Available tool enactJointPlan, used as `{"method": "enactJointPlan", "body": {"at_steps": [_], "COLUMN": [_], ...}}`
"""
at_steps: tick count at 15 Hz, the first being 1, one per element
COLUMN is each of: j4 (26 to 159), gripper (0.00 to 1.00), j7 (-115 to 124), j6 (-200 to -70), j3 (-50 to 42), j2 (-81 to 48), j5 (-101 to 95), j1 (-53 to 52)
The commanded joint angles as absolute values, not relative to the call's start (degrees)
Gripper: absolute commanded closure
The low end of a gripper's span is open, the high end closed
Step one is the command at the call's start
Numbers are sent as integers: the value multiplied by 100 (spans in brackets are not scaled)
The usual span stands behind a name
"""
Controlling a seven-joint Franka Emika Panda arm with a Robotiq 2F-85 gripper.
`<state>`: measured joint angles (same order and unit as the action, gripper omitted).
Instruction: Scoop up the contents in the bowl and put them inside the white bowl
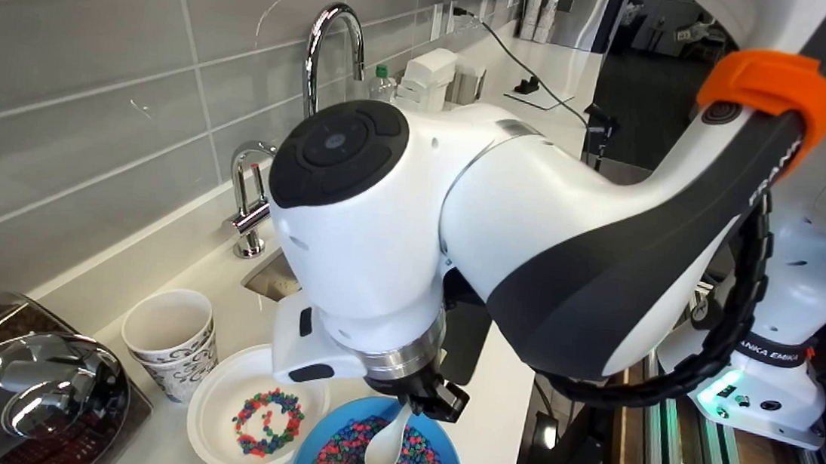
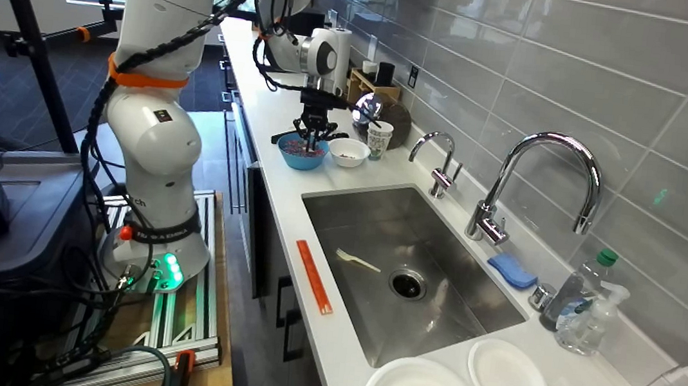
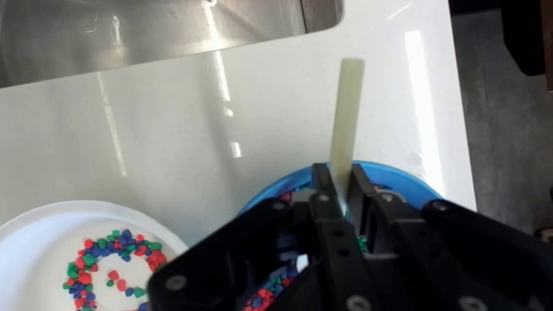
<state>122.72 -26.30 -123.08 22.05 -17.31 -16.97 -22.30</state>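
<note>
The red, green and blue pebbles (image 1: 342, 458) lie mostly in the blue bowl (image 2: 302, 162), and a white spoon (image 1: 390, 442) reaches down toward them.
On its scoop (image 1: 382, 455) no pebble shows; whether it touches the heap, I cannot tell. The claw (image 3: 340, 177) pinches the handle (image 3: 347, 114) partway along, with the end sticking out beyond the grip, probably to keep the scoop steady and pointing down. Just beside stands the white bowl (image 1: 214, 410), presumably near so that the spoon travels little and few pebbles fall on the table (image 3: 268, 108). Some already lie in it as a ring, perhaps because its bottom rises in the middle. Next to it stand patterned cups (image 1: 180, 370), which a wide swing could knock.
</note>
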Motion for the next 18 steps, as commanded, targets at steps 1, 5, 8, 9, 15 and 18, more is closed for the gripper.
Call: {"method": "enactJointPlan", "body": {"at_steps": [1,5,8,9,15,18], "j4": [12425,12330,12267,12257,12238,12273], "gripper": [97,97,60,53,9,0], "j7": [-2782,-2842,-2885,-2895,-2974,-2901], "j6": [-12400,-12264,-12179,-12178,-12151,-12185], "j3": [2301,2340,2368,2376,2407,2416], "j2": [-1621,-1651,-1682,-1694,-1686,-1599], "j5": [-1539,-1565,-1581,-1581,-1582,-1542], "j1": [-2150,-2185,-2206,-2206,-2208,-2203]}}
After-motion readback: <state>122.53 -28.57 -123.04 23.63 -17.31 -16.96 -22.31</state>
